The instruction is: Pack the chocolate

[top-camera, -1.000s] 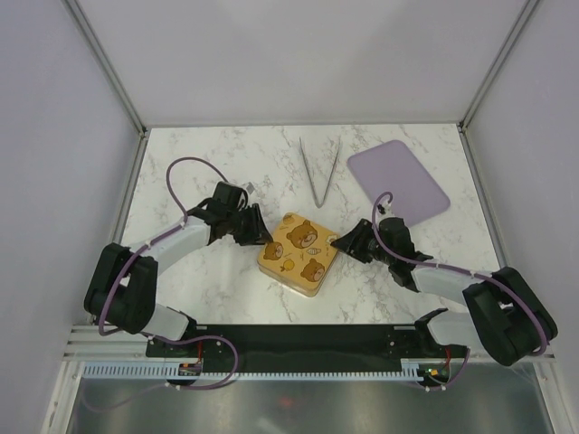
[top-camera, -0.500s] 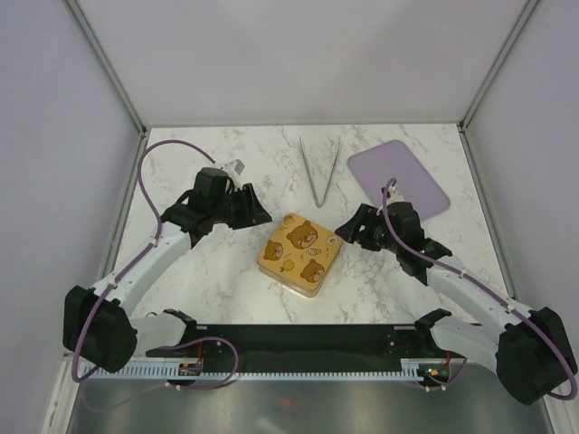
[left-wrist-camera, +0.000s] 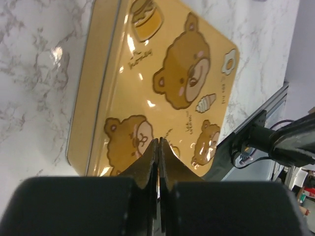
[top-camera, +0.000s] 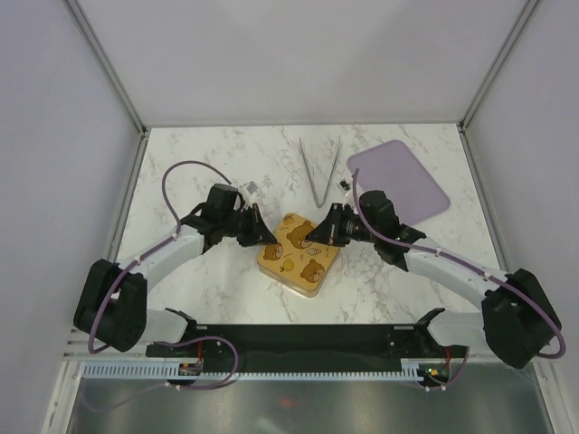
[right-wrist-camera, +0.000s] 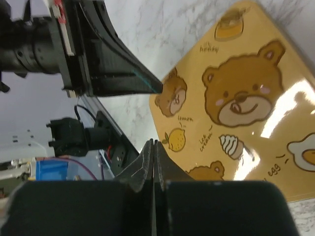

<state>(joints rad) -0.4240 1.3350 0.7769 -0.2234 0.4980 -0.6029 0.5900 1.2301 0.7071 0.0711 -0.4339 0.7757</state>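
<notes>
Newly together over lid (top-camera: 298,258): left fingers (left-wrist-camera: 147,164), right fingers (right-wrist-camera: 145,160)

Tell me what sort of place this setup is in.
Probably a robotics lab cell: pale panel walls in an aluminium frame enclose a white marble-patterned tabletop, with a black-and-white left robot arm and right robot arm bolted at its near edge.

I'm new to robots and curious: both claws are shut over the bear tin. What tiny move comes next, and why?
Probably press the left claw and right claw down onto the yellow bear lid: it already sits closed, and both shut tips are over it.
</notes>
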